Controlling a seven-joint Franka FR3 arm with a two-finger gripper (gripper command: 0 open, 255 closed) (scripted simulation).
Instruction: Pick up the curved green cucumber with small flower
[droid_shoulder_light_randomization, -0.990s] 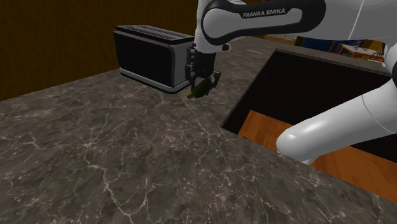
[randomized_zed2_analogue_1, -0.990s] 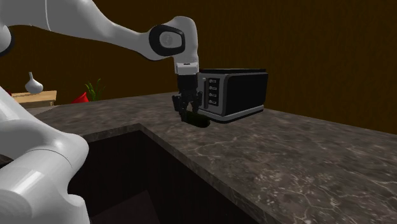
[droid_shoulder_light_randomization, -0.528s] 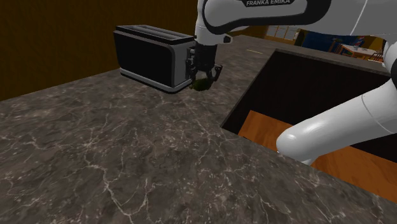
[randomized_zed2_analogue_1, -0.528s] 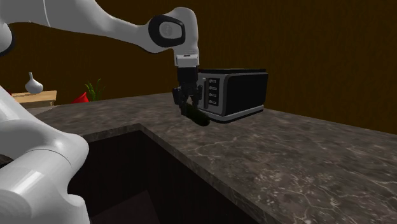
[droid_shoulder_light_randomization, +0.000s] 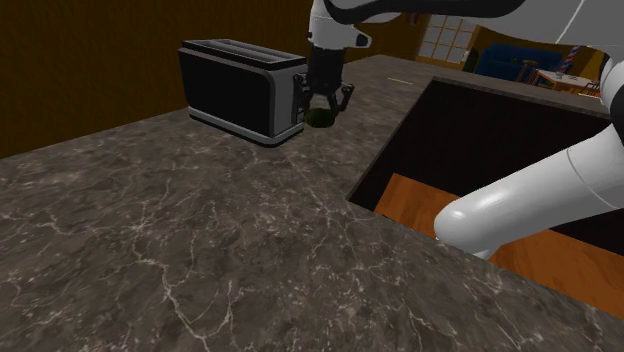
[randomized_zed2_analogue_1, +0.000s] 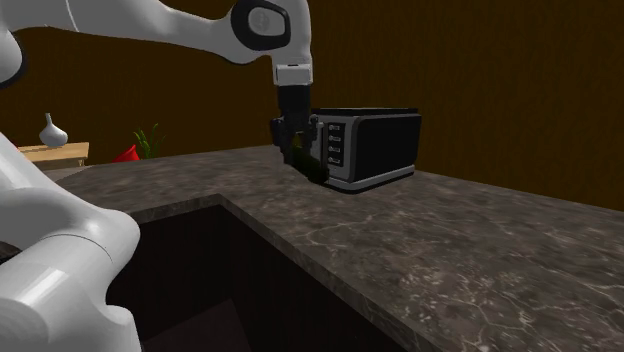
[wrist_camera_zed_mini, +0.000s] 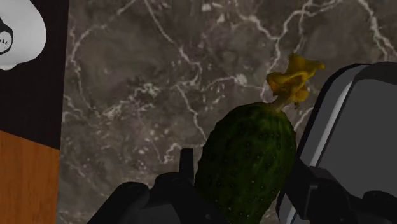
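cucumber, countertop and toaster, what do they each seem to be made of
Cucumber: dark green, bumpy, matte skin with a yellow withered flower at its tip; it looks organic.
Countertop: dark grey stone, likely marble or granite judging by its pale branching veins, with a faint sheen.
Toaster: glossy black sides with silvery edge trim; metal or plastic, cannot tell which.

No legible text, brand marks or numbers anywhere. The toaster (randomized_zed2_analogue_1: 380, 145) front-panel buttons, frame centre, are too small to read.
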